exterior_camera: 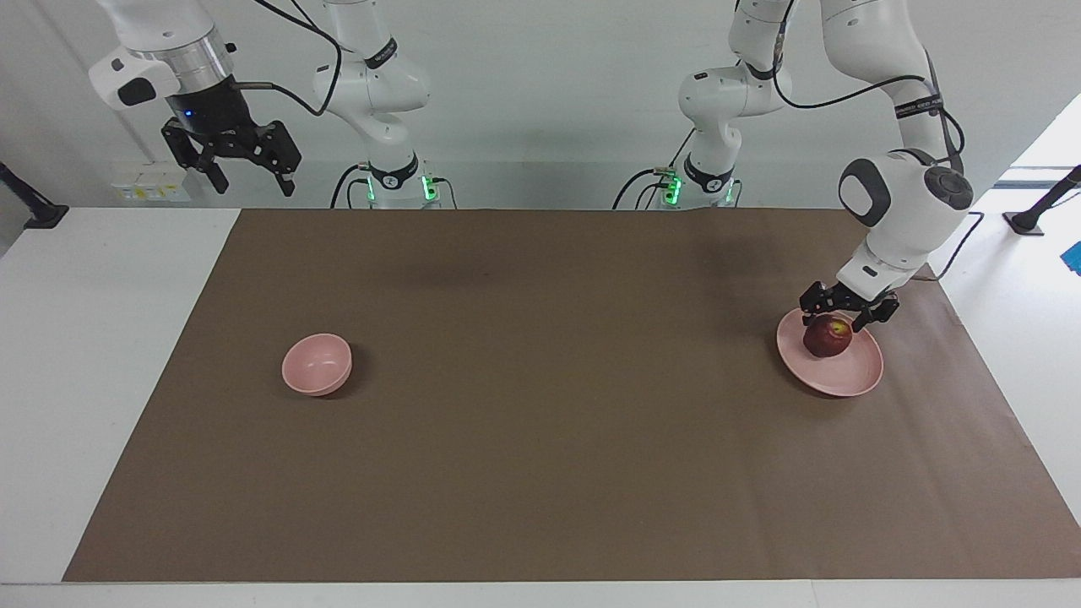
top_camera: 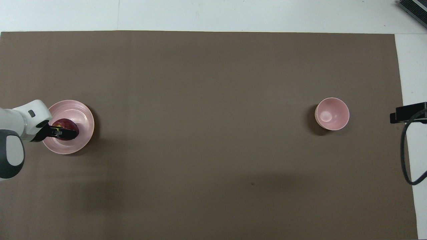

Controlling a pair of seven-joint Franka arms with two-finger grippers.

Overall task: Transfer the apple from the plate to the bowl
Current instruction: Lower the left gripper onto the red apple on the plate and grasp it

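A dark red apple [exterior_camera: 828, 339] [top_camera: 69, 126] with a yellowish top lies on the pale pink plate [exterior_camera: 847, 382] [top_camera: 81, 113] toward the left arm's end of the table. My left gripper [exterior_camera: 834, 320] [top_camera: 62, 132] is down at the apple, open, with a finger on either side of its upper part. Whether the fingers touch it I cannot tell. The small pink bowl [exterior_camera: 317, 364] [top_camera: 332, 113] stands empty toward the right arm's end. My right gripper [exterior_camera: 252, 182] [top_camera: 407, 113] waits open, high above the table's edge at that end.
A brown mat [exterior_camera: 540, 439] covers most of the white table, with plate and bowl about level across it. A black cable [top_camera: 405, 156] hangs by the right gripper.
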